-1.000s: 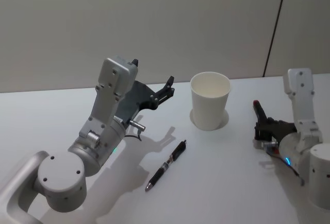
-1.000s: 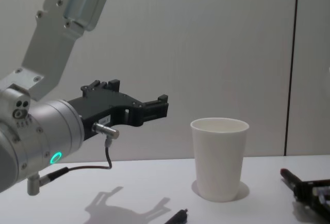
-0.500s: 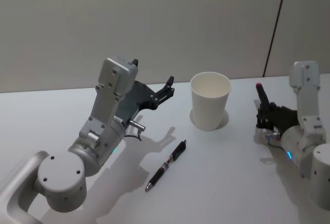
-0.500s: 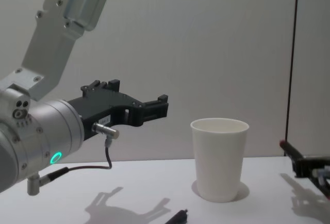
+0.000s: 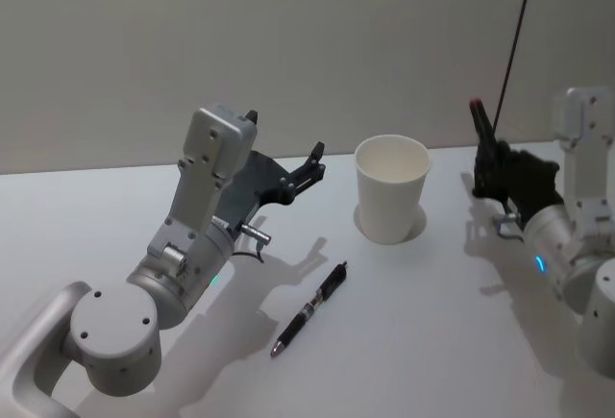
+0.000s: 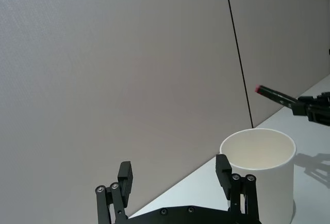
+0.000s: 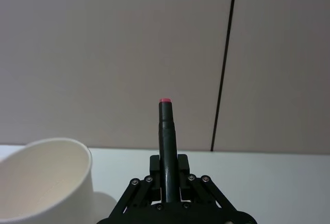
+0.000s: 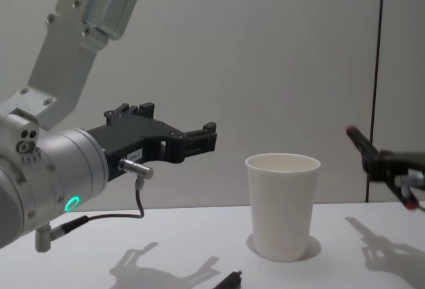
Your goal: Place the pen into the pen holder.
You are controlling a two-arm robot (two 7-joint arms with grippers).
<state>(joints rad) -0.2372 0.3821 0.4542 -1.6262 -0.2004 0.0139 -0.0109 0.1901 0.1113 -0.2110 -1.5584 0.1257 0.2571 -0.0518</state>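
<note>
1. The table (image 5: 432,341) carries a paper cup and one loose pen.
2. The left arm (image 5: 192,235) hangs over the table to the cup's left. Its jaws are spread wide and empty, about level with the cup's rim and apart from it.
3. The right arm (image 5: 577,245) is raised to the cup's right, its jaws clamped on a black pen.
4. The paper cup (image 5: 391,192) stands upright. What shows of its inside is bare.
5. The held pen (image 7: 165,128) is near the cup's right side and does not touch it. Its long axis is steep, with the red end up and leaning toward the cup, above the rim. I judge it must cross over the cup's mouth before it can go down.
6. A second pen (image 5: 309,308) lies flat in front of the cup, slanted, with one end toward the cup. It lies nearer the left arm.
</note>
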